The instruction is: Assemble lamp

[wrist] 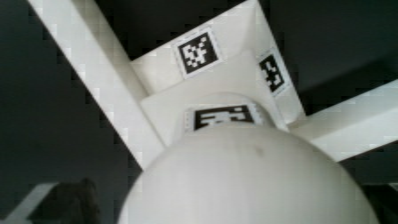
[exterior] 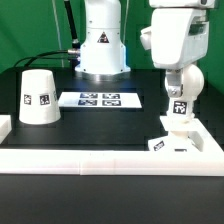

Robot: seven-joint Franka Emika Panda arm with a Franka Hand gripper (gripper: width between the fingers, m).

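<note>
Bulb (wrist: 240, 180): closest to my wrist lens. It is a matte white ball that fills the space between my fingers and hides most of them.
Pincer (exterior: 178, 108): open around the bulb, as far as I can judge. The jaws are wide open around the ball with nothing else in them. In the exterior view it hangs at about 3 o'clock from the picture's centre.
Base (exterior: 172, 143): a blocky square piece with tags on its faces, at roughly 4 o'clock from centre in the exterior view. It sits in the corner of the white border rail (exterior: 100, 158).
Deciding relation: the base lies straight below my pincer, at 6 o'clock from it in the exterior view. The wrist view agrees, with the tagged top of the base right behind the ball.
Axis: the bulb stands upright, and its stem end seems to point down at the base.
Contact: the bulb already rests on the base.
Shade (exterior: 40, 97): at 9 o'clock in the exterior view, wide end down on the bench (exterior: 100, 125) and well apart from me.
Marker board (exterior: 98, 98): flat on the bench between the shade and the base.
Next move, my guess: close on the bulb, then turn it in the base.
</note>
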